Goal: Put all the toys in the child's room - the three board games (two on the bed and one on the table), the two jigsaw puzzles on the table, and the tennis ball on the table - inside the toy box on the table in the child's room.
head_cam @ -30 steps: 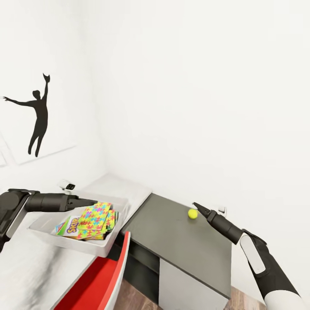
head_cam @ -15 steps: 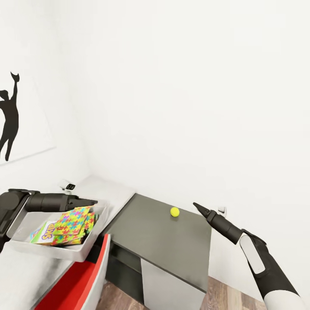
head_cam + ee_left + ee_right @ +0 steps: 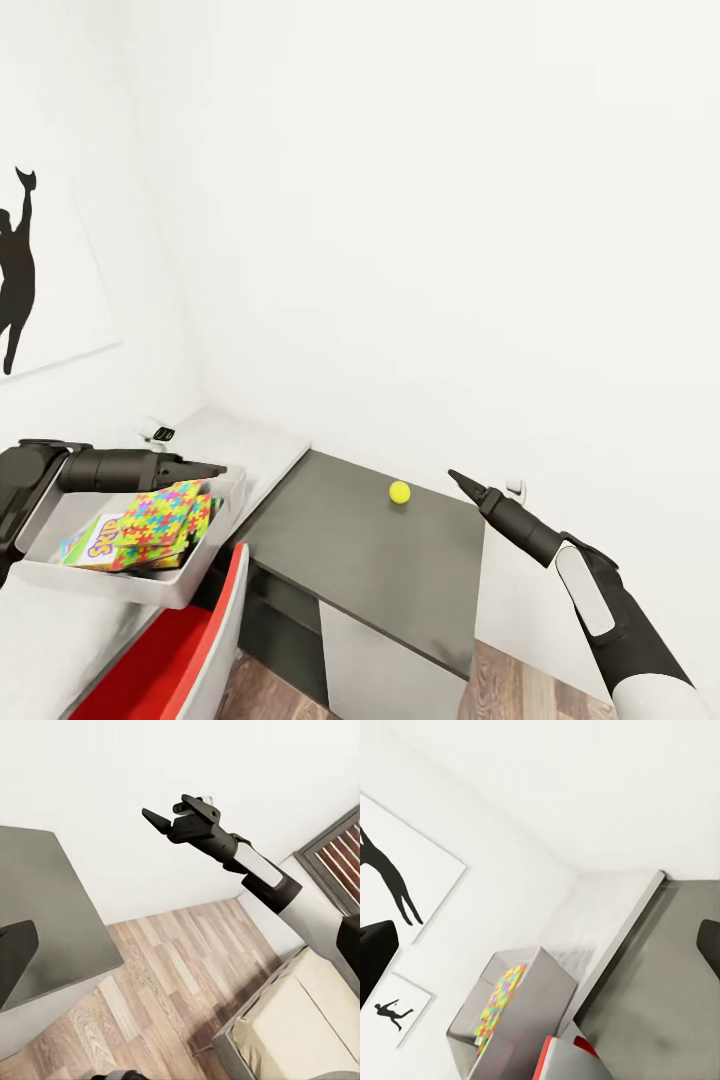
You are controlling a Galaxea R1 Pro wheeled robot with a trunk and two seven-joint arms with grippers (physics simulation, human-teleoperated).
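The light grey toy box (image 3: 130,585) stands on a pale table top at the left. In it lie the multicolour jigsaw puzzles (image 3: 165,508) on top of a board game (image 3: 90,540) with a bright printed cover. My left gripper (image 3: 218,468) hovers over the box's far rim, open and empty. The tennis ball (image 3: 399,491) rests on the dark grey table (image 3: 370,560). My right gripper (image 3: 455,478) is open in the air just right of the ball, apart from it. The right wrist view looks back at the toy box (image 3: 521,1020) and puzzles (image 3: 499,1001).
A red and white object (image 3: 170,650) stands below the box, in front of the dark table. White walls close the corner, with a black silhouette picture (image 3: 15,270) at the left. In the left wrist view, wood-plank floor (image 3: 165,975) separates the table from the cream bed (image 3: 307,1020).
The whole picture has slid left, so the camera has turned right. Box, ball and table keep their places relative to each other. Both arms hold the same pose.
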